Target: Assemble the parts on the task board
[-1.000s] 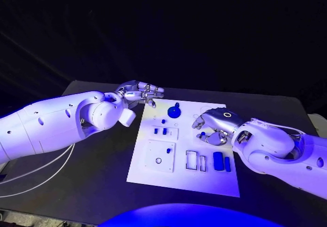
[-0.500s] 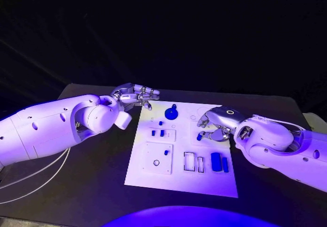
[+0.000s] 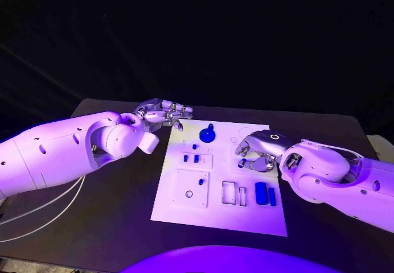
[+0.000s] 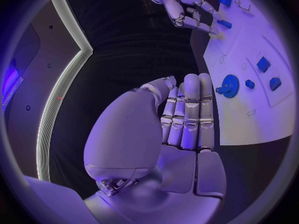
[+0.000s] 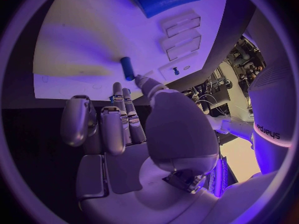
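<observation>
Black table underneath, with the white board lying flat in the middle of it. Left hand hovers just off the board's far left corner, fingers straight and close together, holding nothing. Right hand is over the board's right side, fingers curled; a small blue peg sits right at the fingertips, though whether it's pinched I cannot tell. Blue gear stands near the far edge, two blue bars lie nearer the front.
</observation>
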Controlling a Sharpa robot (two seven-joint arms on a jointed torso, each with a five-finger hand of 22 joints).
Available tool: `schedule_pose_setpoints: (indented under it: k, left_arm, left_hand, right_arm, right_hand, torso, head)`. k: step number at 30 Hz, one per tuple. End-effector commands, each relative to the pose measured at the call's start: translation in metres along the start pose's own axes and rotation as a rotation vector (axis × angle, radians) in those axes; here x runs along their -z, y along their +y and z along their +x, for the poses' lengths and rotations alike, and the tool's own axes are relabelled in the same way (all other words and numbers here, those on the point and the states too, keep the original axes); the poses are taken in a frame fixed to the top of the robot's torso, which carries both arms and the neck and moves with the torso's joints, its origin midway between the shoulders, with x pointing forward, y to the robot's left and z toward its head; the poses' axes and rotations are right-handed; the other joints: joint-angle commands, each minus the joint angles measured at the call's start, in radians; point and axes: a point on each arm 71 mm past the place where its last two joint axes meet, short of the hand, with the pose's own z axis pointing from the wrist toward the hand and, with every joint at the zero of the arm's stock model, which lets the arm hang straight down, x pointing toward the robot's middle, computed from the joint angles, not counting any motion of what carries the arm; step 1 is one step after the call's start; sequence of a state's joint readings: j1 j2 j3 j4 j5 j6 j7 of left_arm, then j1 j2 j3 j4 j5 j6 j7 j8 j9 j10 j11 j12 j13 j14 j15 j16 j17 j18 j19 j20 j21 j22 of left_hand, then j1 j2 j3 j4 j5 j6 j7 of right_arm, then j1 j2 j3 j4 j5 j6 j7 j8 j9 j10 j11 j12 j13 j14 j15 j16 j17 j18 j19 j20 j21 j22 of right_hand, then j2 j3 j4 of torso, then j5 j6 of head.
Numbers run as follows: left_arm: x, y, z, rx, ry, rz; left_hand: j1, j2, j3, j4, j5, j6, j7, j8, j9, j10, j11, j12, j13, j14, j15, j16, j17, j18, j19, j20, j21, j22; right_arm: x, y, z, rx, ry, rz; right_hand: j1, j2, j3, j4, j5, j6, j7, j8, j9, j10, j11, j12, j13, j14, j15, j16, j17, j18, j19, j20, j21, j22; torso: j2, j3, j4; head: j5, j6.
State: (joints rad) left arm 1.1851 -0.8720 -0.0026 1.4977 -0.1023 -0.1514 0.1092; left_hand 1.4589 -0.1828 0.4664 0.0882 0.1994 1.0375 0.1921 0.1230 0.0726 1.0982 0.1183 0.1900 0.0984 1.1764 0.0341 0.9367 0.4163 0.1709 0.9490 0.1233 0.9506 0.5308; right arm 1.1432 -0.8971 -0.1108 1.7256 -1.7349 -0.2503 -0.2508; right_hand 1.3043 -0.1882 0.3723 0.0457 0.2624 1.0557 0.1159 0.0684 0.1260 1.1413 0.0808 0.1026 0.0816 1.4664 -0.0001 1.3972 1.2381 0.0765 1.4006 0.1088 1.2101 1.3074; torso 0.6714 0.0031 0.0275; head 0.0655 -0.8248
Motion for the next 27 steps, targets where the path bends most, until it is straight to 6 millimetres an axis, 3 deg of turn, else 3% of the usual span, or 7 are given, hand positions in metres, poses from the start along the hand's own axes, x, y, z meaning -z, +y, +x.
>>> schedule_pose_setpoints:
  k: [1,17,23,27]
  left_arm:
    - [-0.0004,-0.0009,0.0016,-0.001,0.011,0.0]
    - [-0.0004,-0.0003,0.0011,-0.001,0.011,-0.007]
    - [-0.0005,-0.0001,0.0015,-0.001,0.013,-0.01]
    - [-0.0005,0.0,0.0016,-0.001,0.013,-0.011]
  left_hand:
    - [-0.001,0.012,-0.006,0.001,-0.002,-0.006,0.001,0.002,0.0,-0.008,0.002,0.004,-0.001,-0.005,0.001,-0.004,-0.002,0.014,-0.009,0.0,-0.006,-0.002]
    - [-0.003,0.014,-0.007,0.002,-0.002,-0.006,0.001,0.003,0.0,-0.009,0.002,0.006,-0.001,-0.004,0.001,-0.004,-0.003,0.014,-0.009,0.001,-0.007,-0.003]
    - [-0.004,0.015,-0.008,0.003,-0.002,-0.007,0.001,0.003,0.0,-0.01,0.002,0.006,-0.001,-0.004,0.001,-0.004,-0.003,0.014,-0.009,0.001,-0.007,-0.003]
    - [-0.004,0.015,-0.008,0.003,-0.002,-0.007,0.001,0.003,0.0,-0.01,0.002,0.006,-0.001,-0.004,0.001,-0.004,-0.003,0.014,-0.009,0.001,-0.007,-0.003]
  right_arm:
    - [0.0017,-0.0004,0.0079,0.008,0.065,0.001]
    - [0.0033,-0.0014,0.0083,0.005,0.062,0.01]
    - [0.0027,-0.0009,0.0072,0.0,0.046,0.009]
    - [0.0022,-0.0003,0.0067,-0.002,0.038,0.008]
  right_hand:
    - [0.011,0.005,-0.001,0.004,-0.001,0.012,0.0,0.004,0.0,0.011,-0.003,0.007,0.001,0.043,-0.001,0.005,0.002,0.001,0.007,-0.004,0.007,0.064]
    - [0.014,0.01,0.001,0.008,0.001,0.025,0.004,0.008,0.002,0.018,-0.007,0.012,0.002,0.044,-0.005,0.008,0.005,0.0,0.01,-0.007,0.012,0.067]
    - [0.036,0.037,0.026,0.006,-0.005,0.065,0.008,0.023,0.009,0.045,-0.013,0.023,0.004,0.045,-0.01,0.014,0.012,-0.003,0.018,-0.013,0.024,0.076]
    - [0.05,0.055,0.044,0.004,-0.04,0.097,0.002,0.035,0.016,0.072,-0.02,0.031,0.007,0.046,-0.016,0.017,0.016,-0.005,0.024,-0.017,0.035,0.084]
  torso:
    - [-0.001,0.0001,-0.0006]
    - [-0.001,0.0002,-0.0004]
    - [-0.001,0.0,0.0003]
    - [-0.001,-0.0001,0.0008]
  head:
    - [0.0,-0.001]
    - [-0.003,0.001]
    - [-0.003,0.003]
    - [-0.005,0.002]
